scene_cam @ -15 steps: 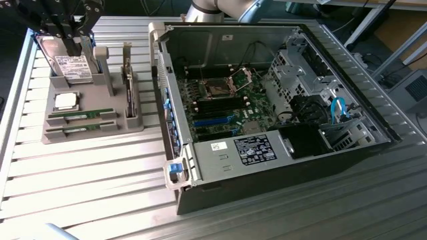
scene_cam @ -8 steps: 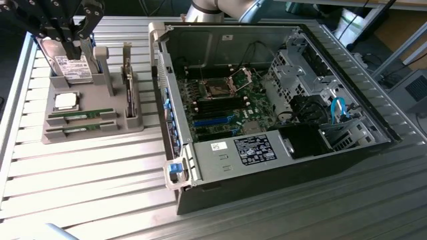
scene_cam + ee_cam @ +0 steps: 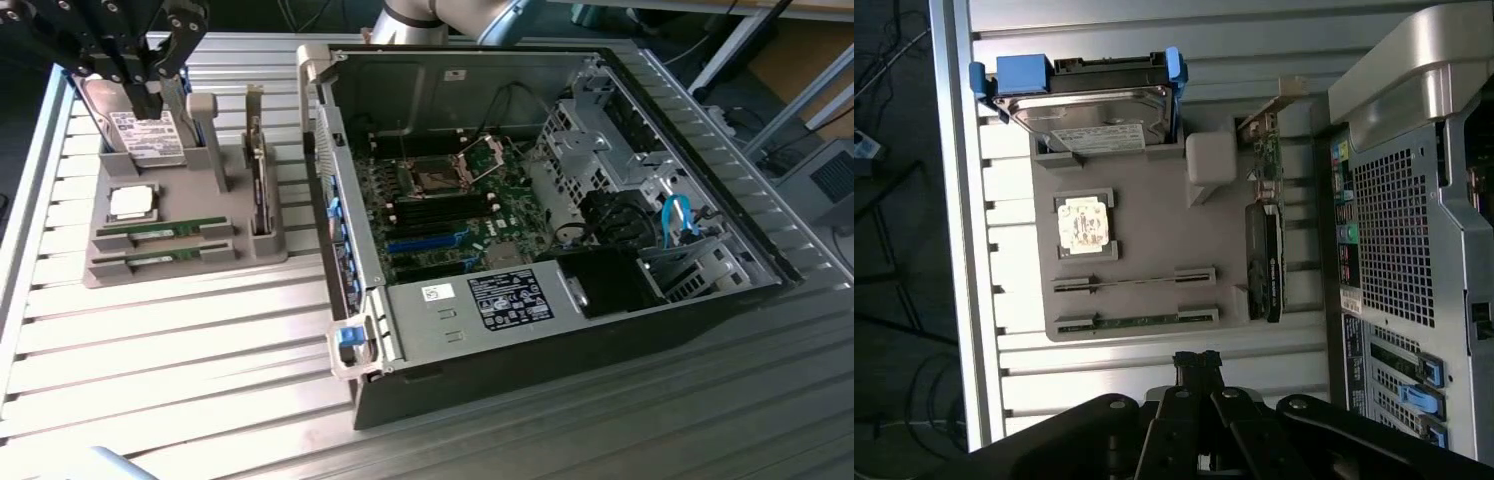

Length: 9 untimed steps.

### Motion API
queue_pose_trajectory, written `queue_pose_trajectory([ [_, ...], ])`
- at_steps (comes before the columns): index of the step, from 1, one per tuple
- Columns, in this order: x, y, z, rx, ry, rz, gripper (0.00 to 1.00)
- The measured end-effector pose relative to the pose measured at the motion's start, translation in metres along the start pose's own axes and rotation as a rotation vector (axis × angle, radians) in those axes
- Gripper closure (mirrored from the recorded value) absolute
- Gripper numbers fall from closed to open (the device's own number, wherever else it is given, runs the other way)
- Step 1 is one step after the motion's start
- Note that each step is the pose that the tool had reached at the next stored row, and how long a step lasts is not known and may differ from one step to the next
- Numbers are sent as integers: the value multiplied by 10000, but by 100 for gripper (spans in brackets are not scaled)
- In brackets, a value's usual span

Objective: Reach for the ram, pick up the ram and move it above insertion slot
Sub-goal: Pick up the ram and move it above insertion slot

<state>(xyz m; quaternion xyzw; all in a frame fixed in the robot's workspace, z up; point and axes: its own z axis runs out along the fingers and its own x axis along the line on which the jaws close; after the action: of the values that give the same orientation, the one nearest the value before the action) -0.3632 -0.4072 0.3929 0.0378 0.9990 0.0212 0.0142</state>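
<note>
Black metal fingers hang closed and empty, pointing down over the grey plastic holder; two green ram sticks sit slotted in it, below and ahead of the fingertips, untouched.

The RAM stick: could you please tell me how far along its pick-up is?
Done: nothing yet; both RAM sticks sit in the grey parts holder. In hand: the reach, with the gripper above the holder's hard drive end in the exterior view, apart from the sticks. Left: the grasp, the lift and the carry above the motherboard's memory slots.
</note>
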Motion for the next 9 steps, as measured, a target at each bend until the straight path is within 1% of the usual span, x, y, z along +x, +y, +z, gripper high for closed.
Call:
queue_pose_trajectory([
  [1,1,0,0,-5,10,-211,89],
  [2,0,0,0,-18,31,-701,89],
  [3,0,0,0,-27,44,-1017,89],
  [5,0,0,0,-51,83,-1903,89],
  [7,0,0,1,-88,142,-3265,89],
  [8,0,0,1,-101,164,-3764,89],
  [9,0,0,1,-106,173,-3962,89],
])
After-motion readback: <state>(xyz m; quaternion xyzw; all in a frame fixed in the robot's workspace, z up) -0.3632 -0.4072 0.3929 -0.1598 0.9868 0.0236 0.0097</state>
